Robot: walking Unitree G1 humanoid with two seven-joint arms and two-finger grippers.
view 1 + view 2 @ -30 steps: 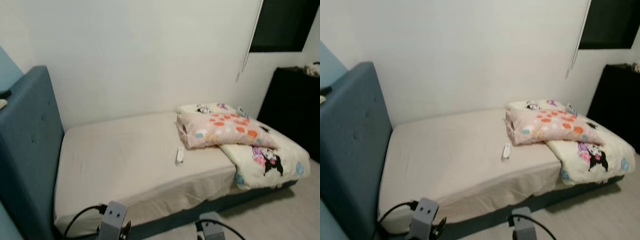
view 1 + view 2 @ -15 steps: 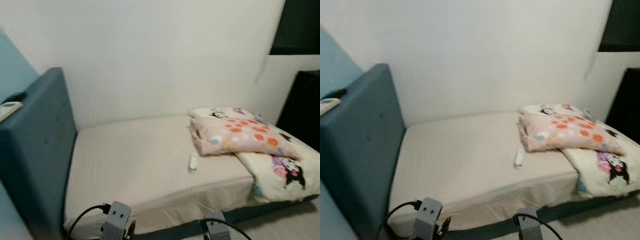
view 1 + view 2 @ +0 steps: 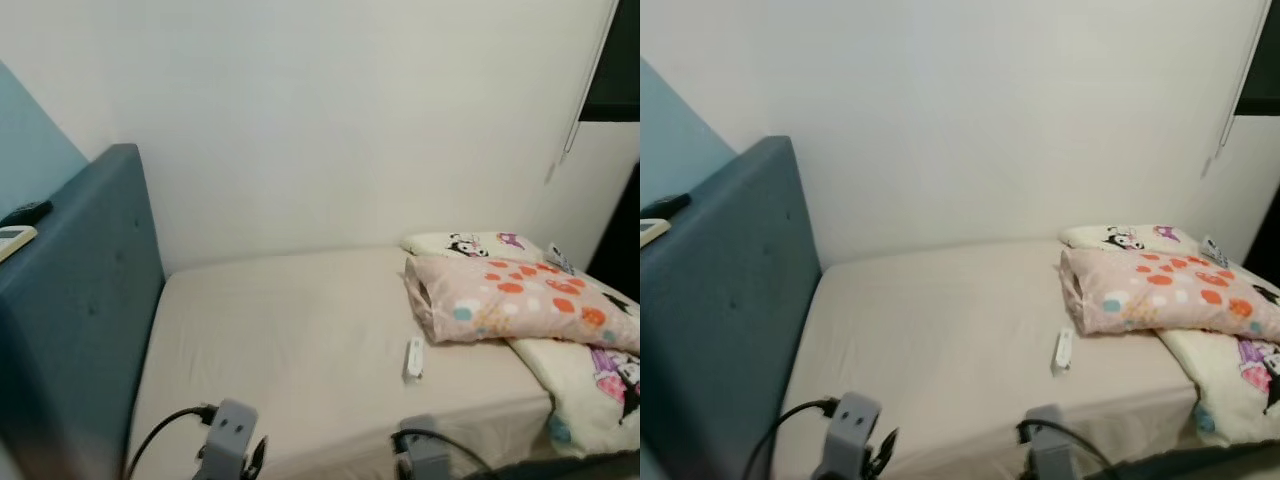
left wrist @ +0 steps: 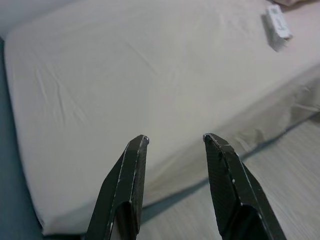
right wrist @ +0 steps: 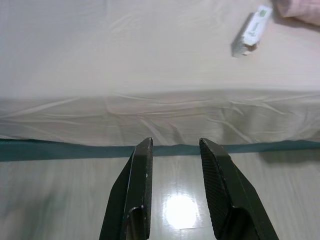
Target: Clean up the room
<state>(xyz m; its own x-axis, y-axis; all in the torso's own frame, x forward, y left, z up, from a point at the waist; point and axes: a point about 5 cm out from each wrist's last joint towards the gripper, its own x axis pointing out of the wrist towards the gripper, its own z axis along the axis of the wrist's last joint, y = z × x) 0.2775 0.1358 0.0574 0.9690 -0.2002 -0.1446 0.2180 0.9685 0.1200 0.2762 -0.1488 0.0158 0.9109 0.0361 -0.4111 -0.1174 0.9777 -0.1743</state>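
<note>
The thing the next move most likely turns on is the small white box [image 3: 414,357], which lies on the bare sheet of the bed [image 3: 290,340] in the lower right-centre of the left eye frame, just beside the spotted pink pillow [image 3: 520,310] and near the bed's front edge. Its long axis runs roughly from the front edge toward the wall, only slightly tilted. In the head frames both wrists sit at the bottom edge, and the box stands almost straight above the right one, so the right hand [image 5: 175,145] looks the nearer; in its own wrist frame the box sits in the upper right, ahead of the fingers and beyond the mattress edge, well apart from them. The left hand [image 4: 175,141] hovers over the near part of the sheet, the box far off in the upper right corner of its frame. Both hands are empty, fingers spread apart. A cartoon-print quilt [image 3: 590,385] lies under the pillow at the right, and two remotes [image 3: 22,225] rest atop the blue headboard [image 3: 80,330] at the left edge. No writing or brand can be read anywhere; the box's markings are too small.
</note>
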